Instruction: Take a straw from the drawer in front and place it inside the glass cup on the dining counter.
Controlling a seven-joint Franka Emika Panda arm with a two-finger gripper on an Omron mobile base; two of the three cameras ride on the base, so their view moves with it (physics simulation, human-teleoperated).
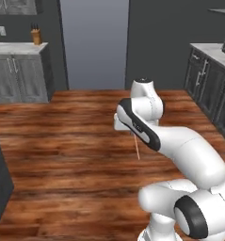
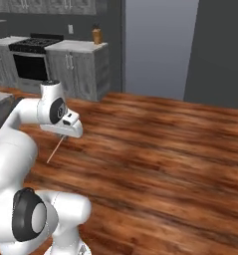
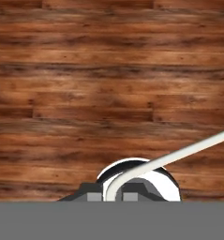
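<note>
Glossy wood-plank floor [image 1: 62,155] fills mid-frame beneath the arm. At centre, the gripper [image 1: 131,132] pinches a thin, bent off-white straw [image 1: 137,148] that hangs downward.

Brown wooden plank floor [image 1: 62,155] runs across the room, its boards dark and streaked. Grey cabinets [image 1: 20,77] with a pale tabletop [image 1: 17,47] stand on it at the far wall, a knife block [image 1: 36,36] on top. More dark cabinets [image 1: 210,89] line the right side. A black stove [image 2: 33,62] stands beside the cabinets.
</note>
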